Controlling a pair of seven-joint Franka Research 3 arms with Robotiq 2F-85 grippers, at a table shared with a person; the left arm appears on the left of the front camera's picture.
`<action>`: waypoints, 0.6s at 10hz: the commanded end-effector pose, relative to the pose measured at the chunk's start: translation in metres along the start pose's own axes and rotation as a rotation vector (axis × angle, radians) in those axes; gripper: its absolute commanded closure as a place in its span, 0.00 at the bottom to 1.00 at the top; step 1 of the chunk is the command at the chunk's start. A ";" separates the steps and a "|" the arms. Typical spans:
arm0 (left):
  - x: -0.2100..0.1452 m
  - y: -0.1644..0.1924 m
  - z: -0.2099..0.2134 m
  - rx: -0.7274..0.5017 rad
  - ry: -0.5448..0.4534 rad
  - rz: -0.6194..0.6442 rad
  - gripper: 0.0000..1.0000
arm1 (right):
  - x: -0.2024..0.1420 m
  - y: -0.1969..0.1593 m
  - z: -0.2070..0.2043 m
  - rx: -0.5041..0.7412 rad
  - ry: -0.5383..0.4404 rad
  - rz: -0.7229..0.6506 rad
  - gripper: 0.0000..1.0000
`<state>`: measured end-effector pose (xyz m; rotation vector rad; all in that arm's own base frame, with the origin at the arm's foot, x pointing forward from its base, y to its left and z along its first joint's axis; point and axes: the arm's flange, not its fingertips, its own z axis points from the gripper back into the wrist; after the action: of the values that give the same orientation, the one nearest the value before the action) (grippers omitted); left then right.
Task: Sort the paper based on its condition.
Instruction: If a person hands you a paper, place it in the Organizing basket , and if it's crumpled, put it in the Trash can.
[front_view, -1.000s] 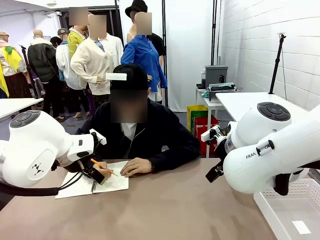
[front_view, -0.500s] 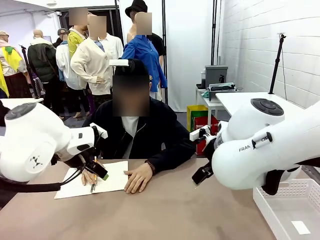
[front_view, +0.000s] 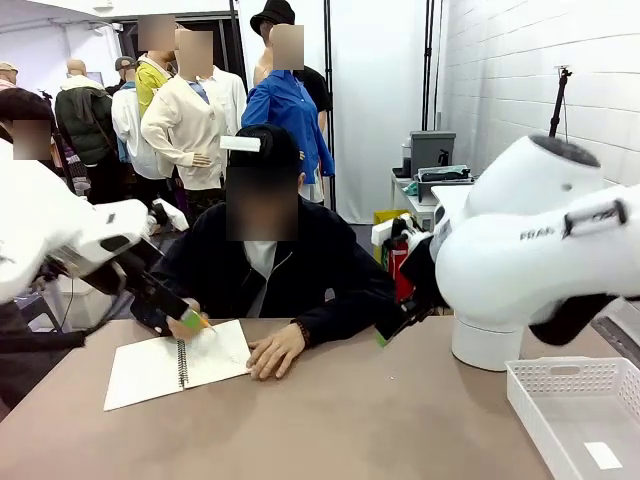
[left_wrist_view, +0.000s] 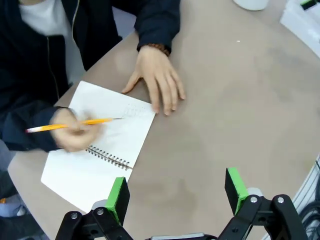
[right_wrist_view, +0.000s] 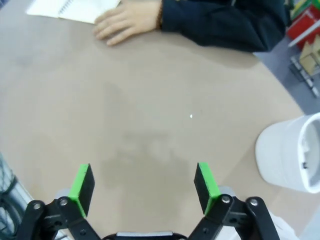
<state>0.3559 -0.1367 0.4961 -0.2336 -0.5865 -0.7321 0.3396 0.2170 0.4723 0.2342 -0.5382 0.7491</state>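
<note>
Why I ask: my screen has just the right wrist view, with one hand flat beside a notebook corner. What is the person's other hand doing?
Observer: The other hand holds a yellow pencil over the open notebook.
Operator: Any bin for sorting?
Observer: A white basket sits on the table at its edge, on the robot's right, with a flat white label inside.
Operator: And the left arm?
Observer: The left gripper hangs above the table near the notebook, jaws open.
</note>
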 end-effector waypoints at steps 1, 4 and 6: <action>0.012 0.019 0.032 -0.068 -0.002 -0.050 0.00 | 0.022 -0.002 0.036 0.066 0.020 0.082 0.00; 0.023 0.052 0.057 -0.026 0.022 -0.058 0.00 | 0.060 -0.005 0.086 0.106 0.013 0.090 0.00; 0.033 0.071 0.087 -0.018 0.008 -0.070 0.00 | 0.078 -0.005 0.112 0.059 0.025 0.116 0.00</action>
<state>0.3806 -0.0776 0.5744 -0.2193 -0.5855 -0.7827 0.3396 0.2149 0.6052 0.2722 -0.5229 0.8553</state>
